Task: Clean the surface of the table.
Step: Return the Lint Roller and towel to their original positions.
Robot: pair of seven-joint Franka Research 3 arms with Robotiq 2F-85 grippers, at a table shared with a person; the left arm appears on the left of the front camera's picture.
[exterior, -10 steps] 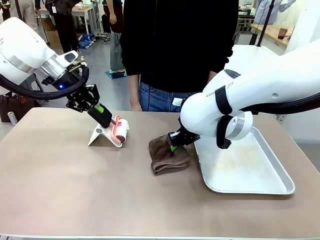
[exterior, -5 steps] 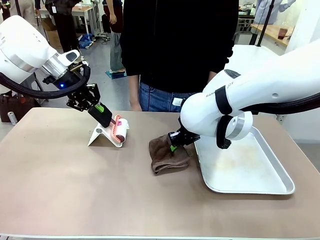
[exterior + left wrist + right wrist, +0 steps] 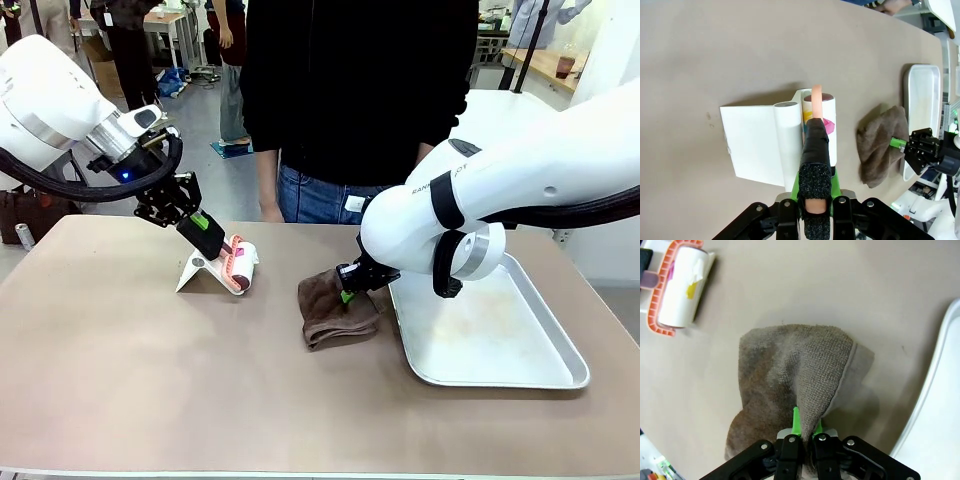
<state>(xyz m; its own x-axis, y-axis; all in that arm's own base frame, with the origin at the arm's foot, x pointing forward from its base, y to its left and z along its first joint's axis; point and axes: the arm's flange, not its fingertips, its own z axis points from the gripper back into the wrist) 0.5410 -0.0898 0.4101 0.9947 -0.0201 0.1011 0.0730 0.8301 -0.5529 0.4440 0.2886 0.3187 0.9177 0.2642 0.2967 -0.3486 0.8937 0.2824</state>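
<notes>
**Both grippers closed on their items at the far half of the table**

The table has a matte brownish-taupe top that spans the front view; its near edge is bare.

Left gripper: the jaws are closed on the black-wrapped handle of a lint roller. The roller has a white roll in an orange frame. It sits on a white stand toward the far left part of the table. In the left wrist view the gripper clamps the handle from both sides, and the roller lies along the tube of the stand.

Right gripper: the jaws are pinched on a raised fold of a brown cloth. The cloth lies crumpled on the table near the middle of the far edge, just left of a silver metal tray. In the right wrist view the green pads of the gripper press a ridge of the cloth between them, and the rest of the cloth spreads flat on the top.

The tray rests at the right side of the table, with its left rim close beside the cloth. Contact between them cannot be told.

A person in a dark top and jeans stands at the far edge, behind the cloth.
</notes>
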